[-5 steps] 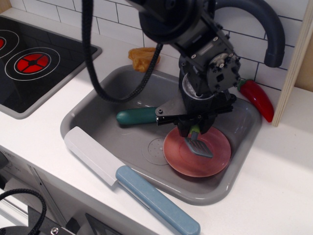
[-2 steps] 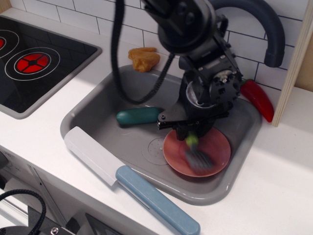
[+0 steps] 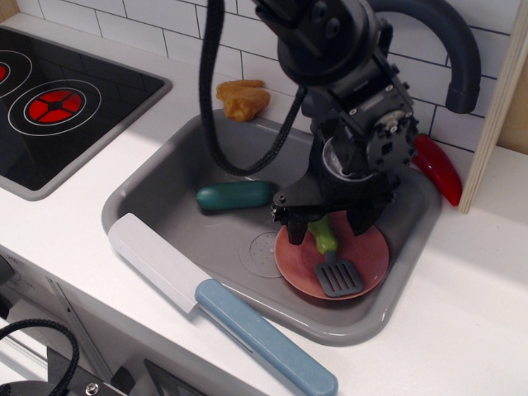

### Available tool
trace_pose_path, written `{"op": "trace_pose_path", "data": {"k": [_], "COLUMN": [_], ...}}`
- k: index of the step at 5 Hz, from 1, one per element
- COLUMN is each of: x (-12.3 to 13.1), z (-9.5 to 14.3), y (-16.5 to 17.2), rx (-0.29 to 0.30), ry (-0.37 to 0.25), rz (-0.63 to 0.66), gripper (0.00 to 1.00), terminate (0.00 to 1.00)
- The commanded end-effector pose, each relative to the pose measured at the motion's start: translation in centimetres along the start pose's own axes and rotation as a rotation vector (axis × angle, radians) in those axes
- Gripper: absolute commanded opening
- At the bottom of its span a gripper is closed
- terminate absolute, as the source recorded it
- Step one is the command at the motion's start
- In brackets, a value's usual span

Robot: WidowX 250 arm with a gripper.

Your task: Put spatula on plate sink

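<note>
Nearest you, the white-bladed knife [image 3: 216, 308] with its light-blue handle lies across the front rim of the sink [image 3: 157, 196], partly on the white surface [image 3: 462, 330] — it is not part of the task; leave it alone.

Inside the basin, the salmon-pink plate [image 3: 299, 262] sits at the right end, near the drain mark. The spatula [image 3: 332, 260] lies on it: the dark slotted head rests flat toward the plate's front edge, and the lime-green handle runs back under the end effector [image 3: 328, 221].

The end effector hangs just above the handle with its fingers spread wide, one on each side, holding nothing. Judge the placing step as complete — the release appears done.

The next move calls for a straight vertical retreat. Keep the fingers apart and clear of the handle, so you do not drag the spatula off the plate.

Farther back lie the teal oblong object [image 3: 235, 195], the red pepper [image 3: 437, 167], the faucet [image 3: 455, 48] and a yellow-brown toy [image 3: 243, 99].
</note>
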State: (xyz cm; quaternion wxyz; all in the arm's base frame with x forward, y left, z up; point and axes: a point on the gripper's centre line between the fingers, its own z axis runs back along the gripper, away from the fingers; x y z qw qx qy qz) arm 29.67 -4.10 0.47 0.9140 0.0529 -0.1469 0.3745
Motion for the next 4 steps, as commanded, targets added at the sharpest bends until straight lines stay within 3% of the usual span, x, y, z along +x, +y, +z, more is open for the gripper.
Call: {"op": "trace_pose_path", "data": {"k": [1, 3, 4], "x": [2.07, 2.07, 2.07], "z": [5.86, 5.86, 5.86], "y": [-0.86, -0.86, -0.86], "rx": [-0.179, -0.179, -0.179], "ry": [0.000, 0.000, 0.000], "rz": [-0.038, -0.038, -0.038], "gripper": [1.00, 1.00, 1.00], "terminate": [0.00, 0.00, 1.00]}}
